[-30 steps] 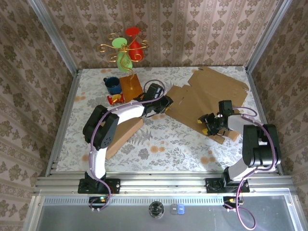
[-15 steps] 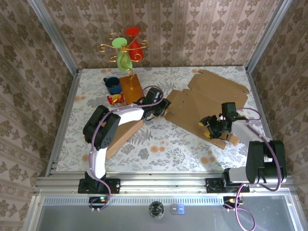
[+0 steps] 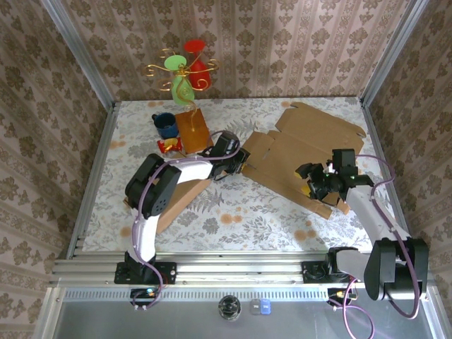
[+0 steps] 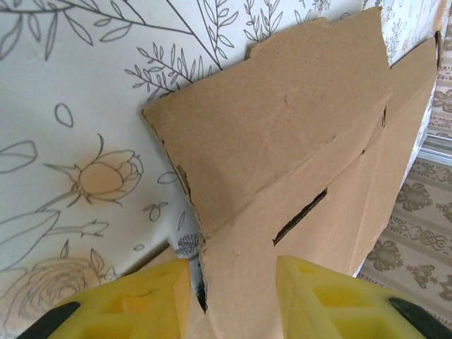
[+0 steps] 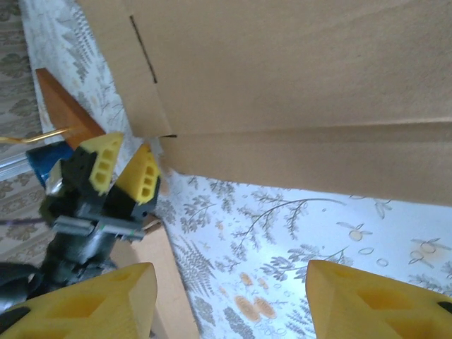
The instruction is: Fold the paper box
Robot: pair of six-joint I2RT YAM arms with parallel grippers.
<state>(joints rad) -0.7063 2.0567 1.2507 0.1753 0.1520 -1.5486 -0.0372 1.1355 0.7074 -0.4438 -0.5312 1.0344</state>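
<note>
About to pinch creased, slotted brown cardboard box [image 3: 304, 145]: left end effector [image 4: 232, 279].

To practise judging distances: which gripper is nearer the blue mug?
Left. The left gripper is at the left flap of the paper box, right of the blue mug; the right gripper is farther right.

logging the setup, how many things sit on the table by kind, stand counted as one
box: 1
mug: 1
boards: 2
stand: 1
red-yellow item: 1
total: 6
</note>
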